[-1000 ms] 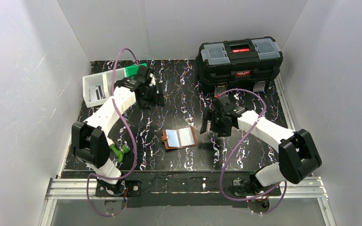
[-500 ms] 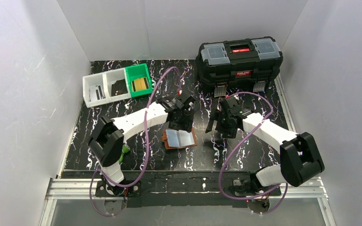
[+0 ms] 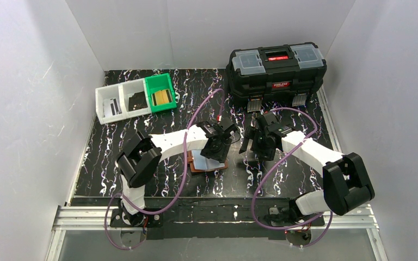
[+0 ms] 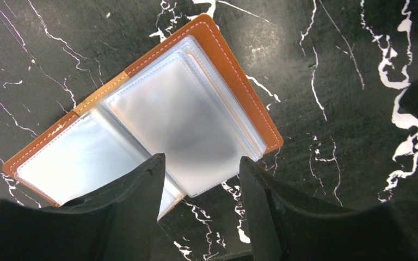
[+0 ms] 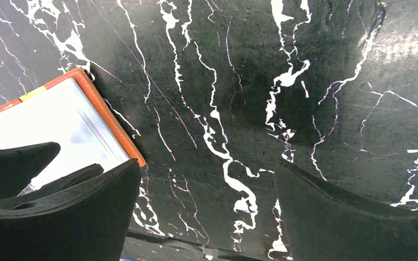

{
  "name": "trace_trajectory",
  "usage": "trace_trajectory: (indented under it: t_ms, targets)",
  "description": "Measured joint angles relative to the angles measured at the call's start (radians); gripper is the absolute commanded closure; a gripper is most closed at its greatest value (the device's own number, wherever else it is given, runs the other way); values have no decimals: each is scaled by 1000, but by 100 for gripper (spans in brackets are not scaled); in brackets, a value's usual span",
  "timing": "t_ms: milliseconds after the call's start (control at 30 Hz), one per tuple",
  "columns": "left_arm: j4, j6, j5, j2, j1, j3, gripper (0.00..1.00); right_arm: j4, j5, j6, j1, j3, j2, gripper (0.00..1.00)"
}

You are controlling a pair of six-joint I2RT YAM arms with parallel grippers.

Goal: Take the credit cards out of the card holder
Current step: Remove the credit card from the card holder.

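The card holder [image 3: 204, 163] lies open on the black marbled table, brown leather rim up, with glossy pale pockets [image 4: 179, 119]. I cannot make out the credit cards inside the pockets. My left gripper [image 3: 217, 147] hangs low over the holder's right half. It is open [image 4: 201, 176], the near corner of the right pocket showing in the gap, nothing gripped. Just right of the holder my right gripper [image 3: 256, 144] stands wide open [image 5: 207, 185] over bare table. The holder's right corner [image 5: 71, 125] sits beside its left finger [image 5: 103, 201].
A big black toolbox [image 3: 276, 73] stands at the back right. At the back left sit two white bins [image 3: 121, 101] and a green bin [image 3: 160, 92] holding flat card-like pieces. White walls close in the table on three sides.
My left arm has swung from the bins at the back left to over the open card holder, its jaws narrowing somewhat. The right gripper has shifted slightly.
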State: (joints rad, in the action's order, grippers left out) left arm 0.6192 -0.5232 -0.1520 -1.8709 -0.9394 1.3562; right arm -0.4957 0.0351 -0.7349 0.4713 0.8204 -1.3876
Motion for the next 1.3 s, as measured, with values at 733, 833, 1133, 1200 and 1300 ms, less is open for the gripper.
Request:
trace_trajectory:
  t_ms: [733,833,1133,1200,1300]
  targets:
    - [-144,22,14,25,19,-116,100,-1,26,1,12,3,-29,3]
    - [-179,16,58,47,46,-150,100,-1,34,1,39,11,-48,7]
    - [-332,1,221,136,132,-299,100,36,104,-9,128,54,-96,34]
    - [-363,-6,257,153,152,-332,100,47,121,-12,137,67,-104,41]
    - [-403,-14,300,178,174,-377,100,62,146,-17,154,91,-123,48]
